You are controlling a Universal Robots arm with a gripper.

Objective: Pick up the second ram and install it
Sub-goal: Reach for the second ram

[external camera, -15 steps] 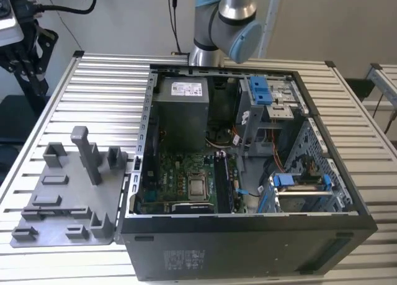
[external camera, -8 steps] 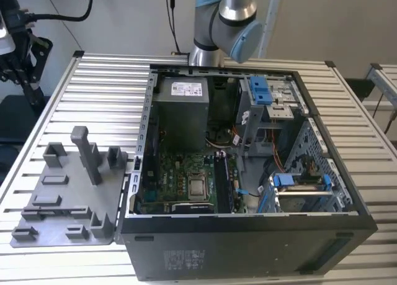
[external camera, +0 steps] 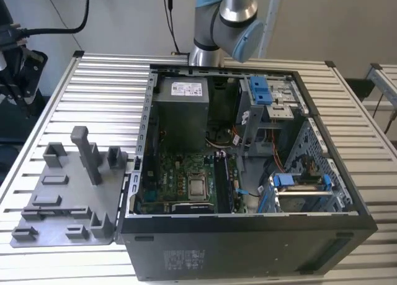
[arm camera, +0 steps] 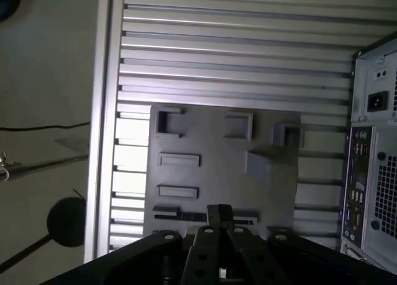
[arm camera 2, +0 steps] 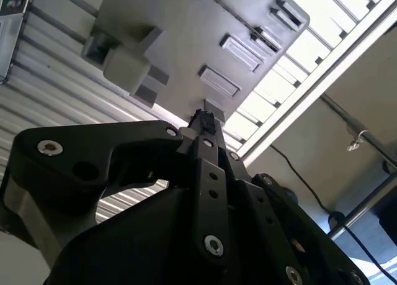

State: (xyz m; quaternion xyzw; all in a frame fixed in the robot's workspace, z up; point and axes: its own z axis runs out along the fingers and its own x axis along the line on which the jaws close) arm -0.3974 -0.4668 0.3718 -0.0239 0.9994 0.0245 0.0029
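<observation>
In both wrist views my gripper (arm camera: 218, 214) (arm camera 2: 202, 120) hangs high over the grey fixture plate (arm camera: 211, 142) (arm camera 2: 180, 36), its black fingers drawn together to a point with nothing visible between them. A thin dark strip (arm camera: 180, 215) lies in a slot at the plate's edge, close by my fingertips; I cannot tell whether it is the second ram. In the exterior view the same plate (external camera: 62, 198) lies at the left of the open computer case (external camera: 248, 173). The green motherboard (external camera: 180, 179) with its dark memory slots (external camera: 223, 185) lies inside the case.
Upright grey holders and a tall post (external camera: 87, 151) rise from the plate. A black wrist assembly with cables (external camera: 18, 67) hangs off the slatted table's (external camera: 105, 80) left edge. The arm's base (external camera: 223, 18) stands behind the case. Blue drive brackets (external camera: 298, 182) fill the case's right side.
</observation>
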